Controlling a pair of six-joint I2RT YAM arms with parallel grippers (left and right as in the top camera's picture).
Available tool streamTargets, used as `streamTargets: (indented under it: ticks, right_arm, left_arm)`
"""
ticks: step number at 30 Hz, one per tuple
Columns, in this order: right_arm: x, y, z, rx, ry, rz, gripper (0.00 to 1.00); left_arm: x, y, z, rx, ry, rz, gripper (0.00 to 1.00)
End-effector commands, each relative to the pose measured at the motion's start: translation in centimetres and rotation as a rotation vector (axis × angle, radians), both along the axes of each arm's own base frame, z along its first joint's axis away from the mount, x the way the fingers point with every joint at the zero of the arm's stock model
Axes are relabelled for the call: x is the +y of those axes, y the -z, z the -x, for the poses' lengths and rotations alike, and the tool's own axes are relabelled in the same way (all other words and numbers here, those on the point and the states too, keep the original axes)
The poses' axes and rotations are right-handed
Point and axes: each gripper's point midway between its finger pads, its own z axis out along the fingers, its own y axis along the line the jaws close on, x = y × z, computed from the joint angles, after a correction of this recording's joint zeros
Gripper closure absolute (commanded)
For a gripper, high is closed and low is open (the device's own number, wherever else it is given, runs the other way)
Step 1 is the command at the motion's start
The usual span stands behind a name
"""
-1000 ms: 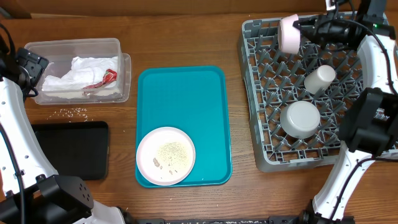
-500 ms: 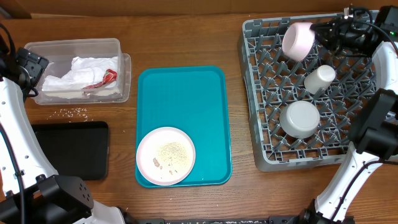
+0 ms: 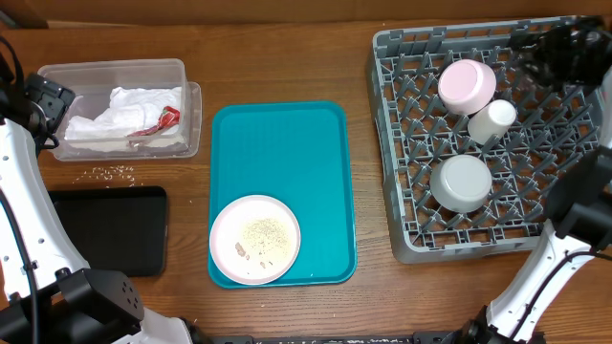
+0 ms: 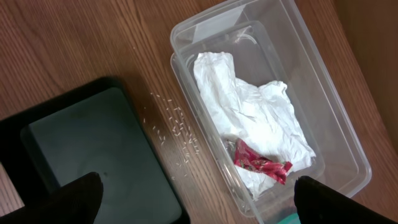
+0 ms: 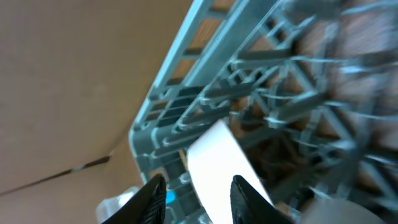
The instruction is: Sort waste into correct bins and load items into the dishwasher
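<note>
While the left gripper (image 4: 205,200) and right gripper (image 5: 198,194) are held with fingers apart and empty, the small pink bowl (image 3: 467,84) is shown resting in the grey dish rack (image 3: 421,250), just beside the white cup (image 3: 492,121).

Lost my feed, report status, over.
Left gripper open above clear tub; right gripper open over dish rack. Pink bowl racked beside white cup. Plate, crumbs on it, sits on teal tray.
</note>
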Motion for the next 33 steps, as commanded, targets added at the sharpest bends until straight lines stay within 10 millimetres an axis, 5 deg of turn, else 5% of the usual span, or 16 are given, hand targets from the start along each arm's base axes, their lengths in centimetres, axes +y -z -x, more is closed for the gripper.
streamTargets:
  ticks: [1,4,7,12,15,26,33]
  right_arm:
    - [-0.1,-3.4,0.2,-0.052,-0.022,0.163,0.69]
    - [3.4,-3.1,0.6,-0.052,-0.151,0.219,0.79]
    - [6.8,0.4,1.1,0.084,-0.211,0.347,0.96]
    - [11.3,4.9,1.0,0.212,-0.237,0.553,0.96]
    - [12.2,5.7,1.3,0.251,-0.221,0.631,0.96]
    - [4.0,5.6,2.3,0.373,0.014,0.868,0.96]
    - [2.1,4.6,3.0,0.397,0.053,0.897,0.96]
  left_arm:
    - [0.1,0.3,-0.1,0.005,-0.015,0.000,0.00]
    - [0.1,0.3,-0.1,0.005,-0.015,0.000,0.00]
    - [0.1,0.3,0.0,0.006,-0.015,0.000,0.00]
    - [0.1,0.3,-0.1,0.005,-0.015,0.000,0.00]
    - [0.1,0.3,-0.1,0.005,-0.015,0.000,0.00]
    - [0.1,0.3,-0.1,0.005,-0.015,0.000,0.00]
    - [0.1,0.3,-0.1,0.005,-0.015,0.000,0.00]
